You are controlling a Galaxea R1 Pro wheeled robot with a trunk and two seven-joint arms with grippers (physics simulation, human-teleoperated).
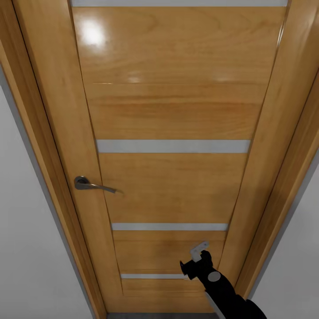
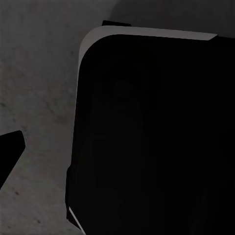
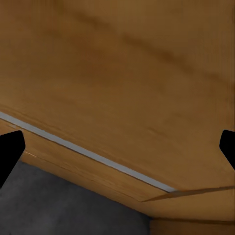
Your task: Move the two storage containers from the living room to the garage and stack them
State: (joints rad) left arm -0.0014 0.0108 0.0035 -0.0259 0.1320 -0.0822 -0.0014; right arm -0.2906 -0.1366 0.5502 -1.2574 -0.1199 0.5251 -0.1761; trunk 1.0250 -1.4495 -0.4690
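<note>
The two storage containers are out of view. A shut orange-brown wooden door (image 1: 173, 110) stands right in front of me. My right gripper (image 1: 191, 259) is raised close to the door's lower panel and holds nothing. In the right wrist view the right gripper (image 3: 117, 149) is open, with a black fingertip (image 3: 10, 152) at each side edge, facing the door's bottom (image 3: 122, 88) and the dark grey floor (image 3: 58, 205). In the left wrist view one black fingertip (image 2: 10, 154) of my left gripper hangs over the floor (image 2: 39, 73), beside my own dark body (image 2: 152, 137).
A grey metal lever handle (image 1: 91, 184) sits on the door's left side at mid height. Grey strips (image 1: 173, 146) cross the door. The wooden frame (image 1: 48, 155) and plain white walls (image 1: 22, 248) flank it. A strip of floor (image 1: 164, 316) shows below.
</note>
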